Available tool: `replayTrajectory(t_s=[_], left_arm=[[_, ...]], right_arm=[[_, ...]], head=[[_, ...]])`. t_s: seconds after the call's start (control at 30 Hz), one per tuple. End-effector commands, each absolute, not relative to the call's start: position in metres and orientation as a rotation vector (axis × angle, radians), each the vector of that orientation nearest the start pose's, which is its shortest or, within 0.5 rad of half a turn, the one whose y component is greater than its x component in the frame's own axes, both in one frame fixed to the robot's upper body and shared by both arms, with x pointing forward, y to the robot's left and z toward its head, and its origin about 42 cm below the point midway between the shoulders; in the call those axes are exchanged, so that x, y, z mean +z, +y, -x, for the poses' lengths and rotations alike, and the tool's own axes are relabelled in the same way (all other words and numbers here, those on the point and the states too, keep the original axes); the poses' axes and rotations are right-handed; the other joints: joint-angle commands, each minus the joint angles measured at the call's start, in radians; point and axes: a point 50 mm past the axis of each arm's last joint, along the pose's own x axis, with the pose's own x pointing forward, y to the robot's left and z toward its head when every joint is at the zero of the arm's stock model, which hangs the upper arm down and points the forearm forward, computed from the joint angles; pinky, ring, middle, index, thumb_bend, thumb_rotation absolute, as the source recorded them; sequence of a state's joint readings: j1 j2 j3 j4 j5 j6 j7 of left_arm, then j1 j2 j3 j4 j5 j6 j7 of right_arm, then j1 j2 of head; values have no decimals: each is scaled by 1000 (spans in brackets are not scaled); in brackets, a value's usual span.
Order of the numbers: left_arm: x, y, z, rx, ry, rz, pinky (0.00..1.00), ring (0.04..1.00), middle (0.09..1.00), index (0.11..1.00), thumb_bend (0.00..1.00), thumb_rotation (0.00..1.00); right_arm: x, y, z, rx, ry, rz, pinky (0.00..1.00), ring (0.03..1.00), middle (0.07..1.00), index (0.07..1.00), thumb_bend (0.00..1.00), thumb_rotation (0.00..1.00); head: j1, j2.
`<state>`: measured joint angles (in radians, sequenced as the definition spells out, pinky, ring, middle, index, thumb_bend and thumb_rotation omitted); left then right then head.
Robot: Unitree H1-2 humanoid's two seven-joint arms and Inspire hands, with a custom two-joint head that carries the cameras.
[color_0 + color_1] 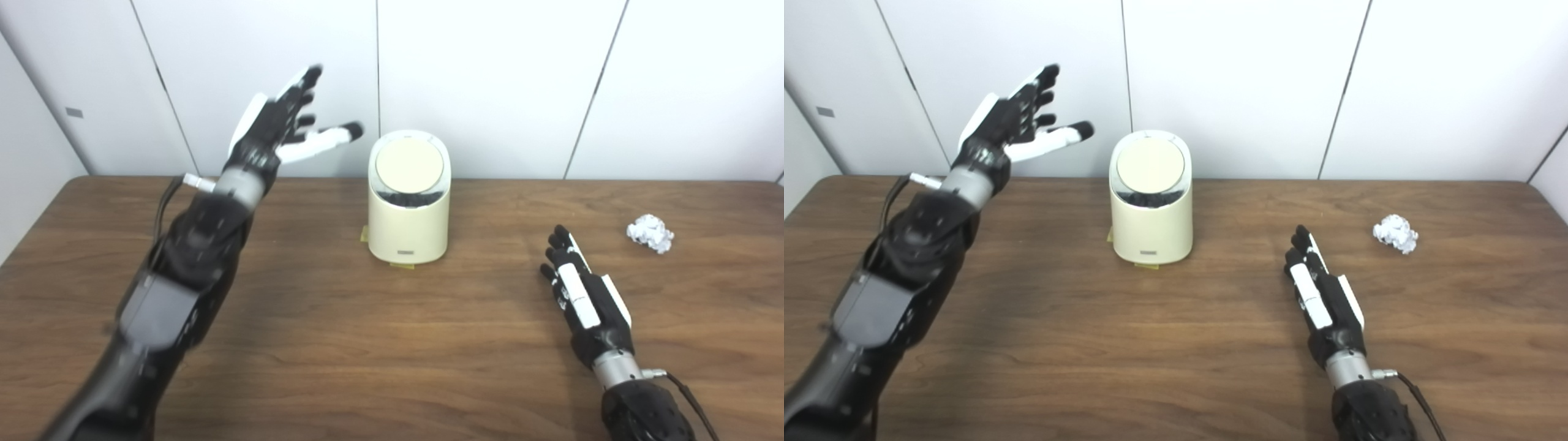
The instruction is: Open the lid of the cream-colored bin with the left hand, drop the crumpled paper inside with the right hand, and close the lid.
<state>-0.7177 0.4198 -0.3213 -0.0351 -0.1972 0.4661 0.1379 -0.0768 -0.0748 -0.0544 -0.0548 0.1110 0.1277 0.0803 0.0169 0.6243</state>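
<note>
Above the table's far left portion, the left hand (278,131) is raised in the air, fingers spread apart and thumb extended toward the bin, holding nothing; it is slightly blurred. Its dark forearm enters from the bottom left corner. The right hand (582,294) lies low over the table (343,343) toward the near right, fingers extended and close together, nothing held; it does not touch the surface. The cream-colored bin (408,229) stands upright near the middle of the far edge, between the two hands and apart from both. Its round lid (409,164) sits tilted, with a dark, shiny band showing along its near rim. The crumpled paper (650,233), white, lies on the wood toward the right edge, beyond the right hand and clear of it.
</note>
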Motion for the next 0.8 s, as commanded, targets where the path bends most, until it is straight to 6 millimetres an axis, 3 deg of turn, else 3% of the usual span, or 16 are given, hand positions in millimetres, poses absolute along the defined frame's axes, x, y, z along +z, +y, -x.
replayTrajectory(t_s=[0.0,0.17,0.37,0.57,0.77], left_arm=[[364,198,-459,-183,-283,-401,972,970,986,1000,862,136],[386,177,-490,-244,-257,-576,952,967,988,1000,908,119],[404,153,-510,-314,-252,-857,951,1000,1000,1000,912,57],[416,132,-517,-327,-228,-1119,754,961,1000,1000,941,63],[416,117,-514,-300,-192,-1283,764,952,1000,991,973,62]], right_arm=[[139,-236,-319,74,-82,-34,977,1000,1000,1000,623,790],[138,-234,-320,66,-87,-36,960,992,998,1000,644,788],[139,-231,-320,62,-87,-37,961,992,1000,1000,581,789],[138,-229,-320,58,-88,-43,964,994,1000,1000,585,794],[140,-226,-319,59,-91,-49,976,998,1000,1000,568,804]], head=[[0,1],[-5,0],[-4,-5],[-8,-5],[-7,0]])
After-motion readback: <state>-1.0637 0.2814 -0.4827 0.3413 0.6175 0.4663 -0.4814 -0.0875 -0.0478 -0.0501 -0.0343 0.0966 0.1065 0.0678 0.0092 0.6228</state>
